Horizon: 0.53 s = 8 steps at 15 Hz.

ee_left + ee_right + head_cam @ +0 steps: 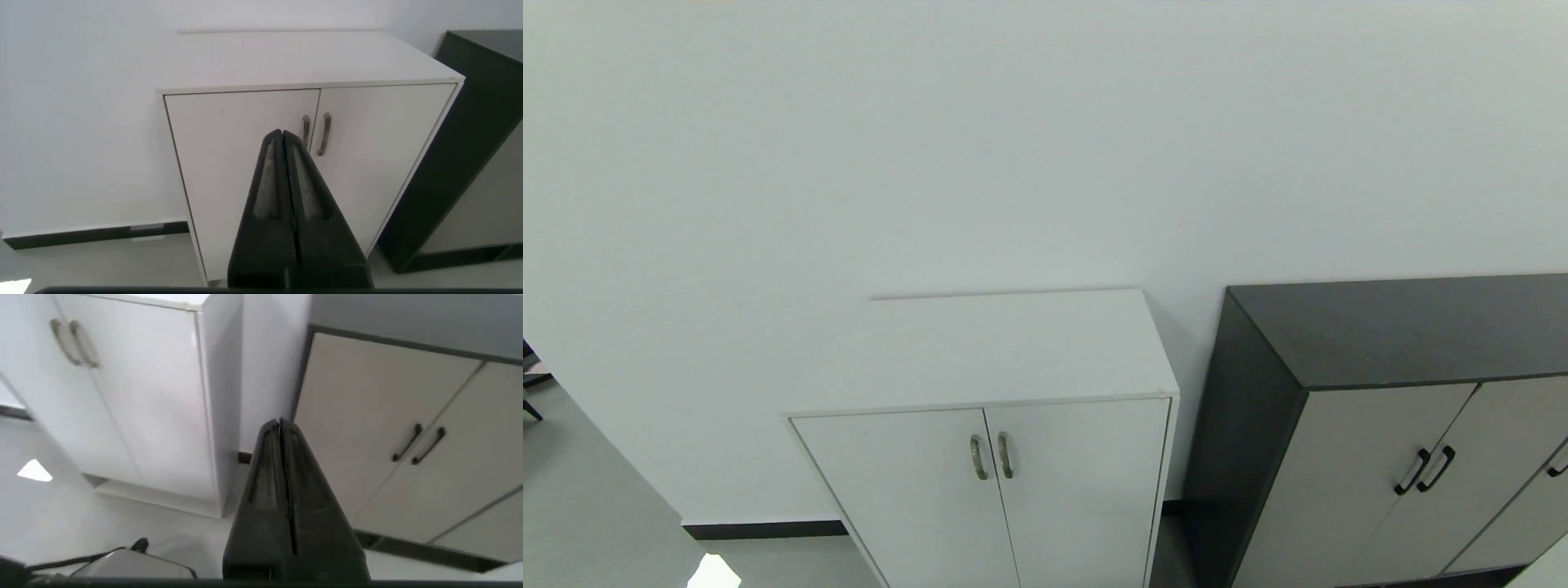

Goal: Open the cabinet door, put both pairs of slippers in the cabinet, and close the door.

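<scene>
The white cabinet stands on the floor against the wall, both doors closed, handles side by side at the middle seam. A dark cabinet stands just beside it. The left jaws are pressed together, empty, before the white doors; the right jaws likewise, near the gap between the cabinets.

White cabinet: closed off by shut doors.
Right side: narrowed by dark cabinet.
Left side: floor is left open.
</scene>
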Motion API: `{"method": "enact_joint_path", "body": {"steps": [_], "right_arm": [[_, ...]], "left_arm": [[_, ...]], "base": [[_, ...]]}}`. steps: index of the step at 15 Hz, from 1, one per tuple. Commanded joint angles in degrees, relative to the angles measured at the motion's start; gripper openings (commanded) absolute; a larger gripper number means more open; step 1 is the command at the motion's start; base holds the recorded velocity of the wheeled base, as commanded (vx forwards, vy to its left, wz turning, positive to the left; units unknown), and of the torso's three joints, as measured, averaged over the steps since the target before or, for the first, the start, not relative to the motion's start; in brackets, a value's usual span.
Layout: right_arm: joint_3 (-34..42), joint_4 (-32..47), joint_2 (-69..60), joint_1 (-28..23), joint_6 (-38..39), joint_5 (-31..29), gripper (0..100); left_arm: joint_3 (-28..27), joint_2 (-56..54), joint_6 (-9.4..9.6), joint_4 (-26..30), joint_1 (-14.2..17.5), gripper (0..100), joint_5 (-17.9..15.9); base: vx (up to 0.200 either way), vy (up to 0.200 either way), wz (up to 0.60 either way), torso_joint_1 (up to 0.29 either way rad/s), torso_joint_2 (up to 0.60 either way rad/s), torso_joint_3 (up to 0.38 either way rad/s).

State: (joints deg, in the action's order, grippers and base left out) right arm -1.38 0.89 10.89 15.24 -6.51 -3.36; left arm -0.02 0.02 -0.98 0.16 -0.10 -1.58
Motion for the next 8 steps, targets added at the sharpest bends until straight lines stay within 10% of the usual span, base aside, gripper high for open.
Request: {"method": "enact_joint_path", "body": {"steps": [1,8], "right_arm": [[-0.29,0.16,-1.31,-1.0,0.01,0.02,0],[-0.29,-0.1,-5.26,-10.76,2.91,-1.56,0]], "left_arm": [[0.02,-0.02,0.01,-0.07,0.01,0,0.0],[0.02,-0.02,-0.08,-0.07,0.01,0,0.35]], "base": [[0.0,0.0,0.0,0.0,0.0,0.0],[0.0,0.0,0.0,0.0,0.0,0.0]]}}
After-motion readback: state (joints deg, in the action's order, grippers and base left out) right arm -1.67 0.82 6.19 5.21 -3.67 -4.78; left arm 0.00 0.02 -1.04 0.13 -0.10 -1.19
